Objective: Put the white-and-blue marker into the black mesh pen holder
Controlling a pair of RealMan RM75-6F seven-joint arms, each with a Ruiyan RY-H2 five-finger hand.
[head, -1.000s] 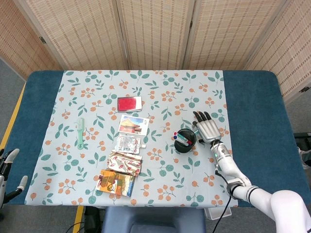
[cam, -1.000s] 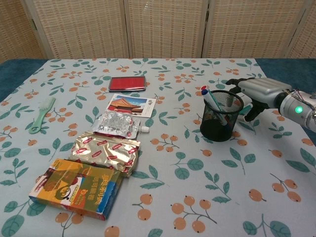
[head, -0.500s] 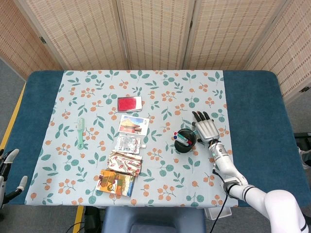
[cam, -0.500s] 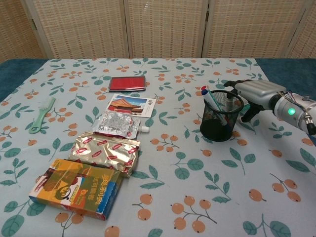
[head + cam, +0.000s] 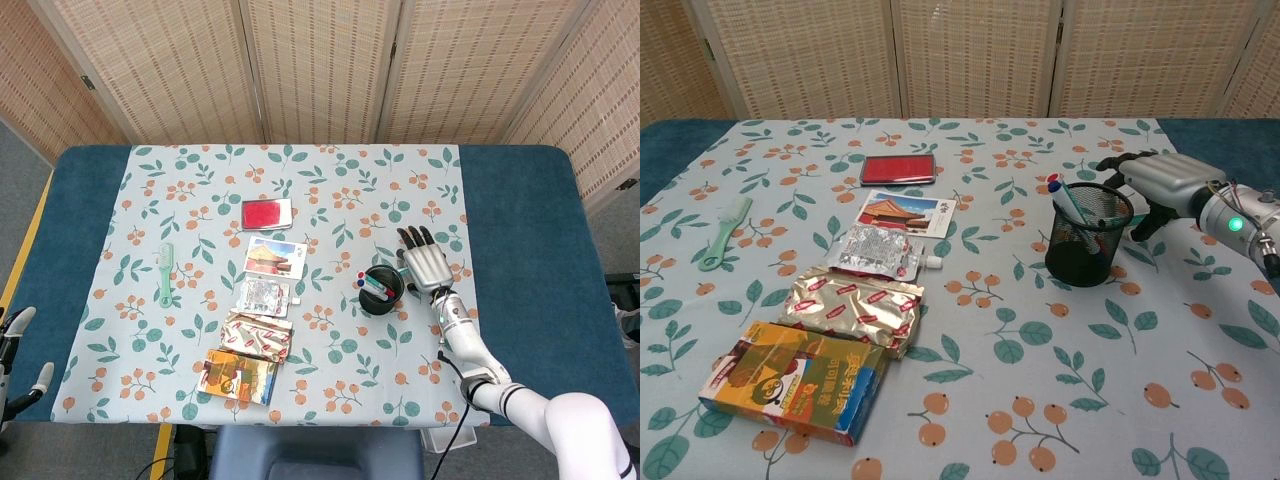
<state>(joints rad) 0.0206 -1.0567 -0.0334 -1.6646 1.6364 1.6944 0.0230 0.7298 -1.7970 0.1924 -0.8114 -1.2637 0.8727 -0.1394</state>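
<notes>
Silver right hand, white arm
Right hand [image 5: 1160, 180]: silver shell, black fingers [image 5: 416, 238], green wrist light; left hand [image 5: 18, 345] grey-tipped.

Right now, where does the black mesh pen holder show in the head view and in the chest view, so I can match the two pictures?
Head view: the black mesh pen holder sits right of centre on the leaf-patterned cloth, just left of the right hand.
Chest view: the pen holder stands at centre right, markers leaning inside, the right hand close beside it on its right.
Shared landmark: the red rectangular case, up and to the holder's left in both.
</notes>
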